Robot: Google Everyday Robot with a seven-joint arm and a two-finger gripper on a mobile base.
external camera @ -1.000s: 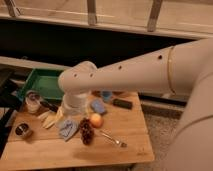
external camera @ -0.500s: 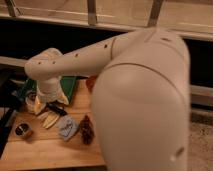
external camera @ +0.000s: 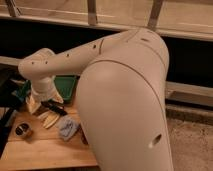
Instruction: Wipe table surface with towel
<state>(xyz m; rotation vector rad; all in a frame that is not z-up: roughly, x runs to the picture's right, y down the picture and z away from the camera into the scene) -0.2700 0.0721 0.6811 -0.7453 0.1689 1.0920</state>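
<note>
In the camera view my pincer [external camera: 55, 108] hung above the table surface [external camera: 45, 150], close to the green tray [external camera: 67, 86], opened wide and holding nothing. The towel [external camera: 67, 127] lay crumpled just beside it, near some yellow pieces [external camera: 48, 120] and a metal cup [external camera: 22, 131]. I judged that a careless descent could strike these or push the towel away, because my own arm [external camera: 125, 100] hid much of the table.
</note>
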